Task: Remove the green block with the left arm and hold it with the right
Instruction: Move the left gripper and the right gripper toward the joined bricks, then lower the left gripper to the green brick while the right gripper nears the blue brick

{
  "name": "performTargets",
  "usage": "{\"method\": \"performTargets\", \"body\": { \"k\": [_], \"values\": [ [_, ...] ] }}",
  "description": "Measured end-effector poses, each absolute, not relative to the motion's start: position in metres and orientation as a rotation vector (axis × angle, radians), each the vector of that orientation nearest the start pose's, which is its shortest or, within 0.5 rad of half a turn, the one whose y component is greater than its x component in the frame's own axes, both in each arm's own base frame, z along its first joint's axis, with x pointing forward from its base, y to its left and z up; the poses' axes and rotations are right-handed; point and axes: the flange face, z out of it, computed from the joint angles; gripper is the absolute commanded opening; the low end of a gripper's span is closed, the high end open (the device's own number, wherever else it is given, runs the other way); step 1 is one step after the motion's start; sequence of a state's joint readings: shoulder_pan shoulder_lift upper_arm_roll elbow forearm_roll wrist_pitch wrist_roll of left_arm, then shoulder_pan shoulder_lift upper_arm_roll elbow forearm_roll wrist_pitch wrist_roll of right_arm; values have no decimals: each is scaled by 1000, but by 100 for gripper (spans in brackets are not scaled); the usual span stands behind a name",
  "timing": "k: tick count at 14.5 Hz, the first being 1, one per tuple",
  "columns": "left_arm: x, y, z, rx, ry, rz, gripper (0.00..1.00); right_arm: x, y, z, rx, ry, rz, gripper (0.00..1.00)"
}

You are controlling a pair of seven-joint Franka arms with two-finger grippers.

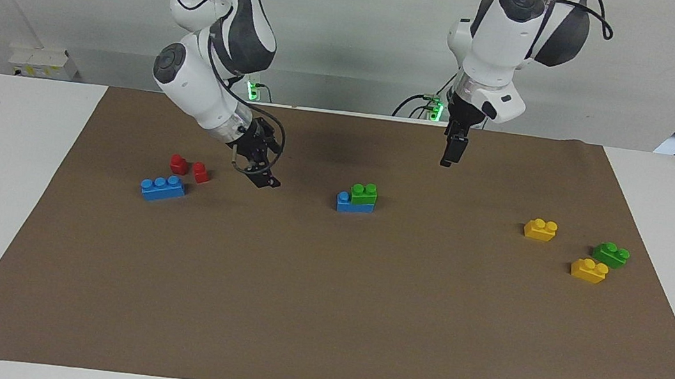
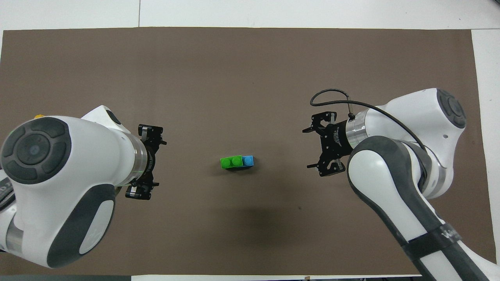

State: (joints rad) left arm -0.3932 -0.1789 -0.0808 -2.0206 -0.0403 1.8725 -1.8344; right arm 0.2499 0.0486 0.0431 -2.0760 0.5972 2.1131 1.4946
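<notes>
Here the green block [image 1: 364,193] sits mid-frame, pressed onto a blue brick [image 1: 353,204]. Both arms flank it: the left gripper [image 2: 146,163] and the right gripper [image 2: 321,147] hang wide and seemingly empty, ready to pull and brace.

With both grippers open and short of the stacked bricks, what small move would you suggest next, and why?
Probably bring the right gripper on toward the blue brick to brace it. The green block sits pressed on that brick, untouched, and the left gripper hangs open above the mat, off to the left of the stack, so neither can pull yet.
</notes>
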Motion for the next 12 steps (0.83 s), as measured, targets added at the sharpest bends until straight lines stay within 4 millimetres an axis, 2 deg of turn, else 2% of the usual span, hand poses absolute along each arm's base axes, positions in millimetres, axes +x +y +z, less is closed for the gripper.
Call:
{"method": "performTargets", "body": {
  "k": [3, 5, 8, 12],
  "values": [
    [440, -261, 516, -2347, -2172, 14, 100, 523, 214, 393, -2002, 1854, 542, 100],
    [437, -279, 499, -2273, -2243, 26, 100, 518, 229, 387, -2002, 1824, 514, 100],
    [443, -305, 466, -2154, -2379, 37, 100, 515, 240, 380, -1991, 1772, 501, 100],
    [456, -316, 431, -2047, -2474, 49, 100, 511, 253, 361, -2001, 1764, 520, 100]
  ]
}}
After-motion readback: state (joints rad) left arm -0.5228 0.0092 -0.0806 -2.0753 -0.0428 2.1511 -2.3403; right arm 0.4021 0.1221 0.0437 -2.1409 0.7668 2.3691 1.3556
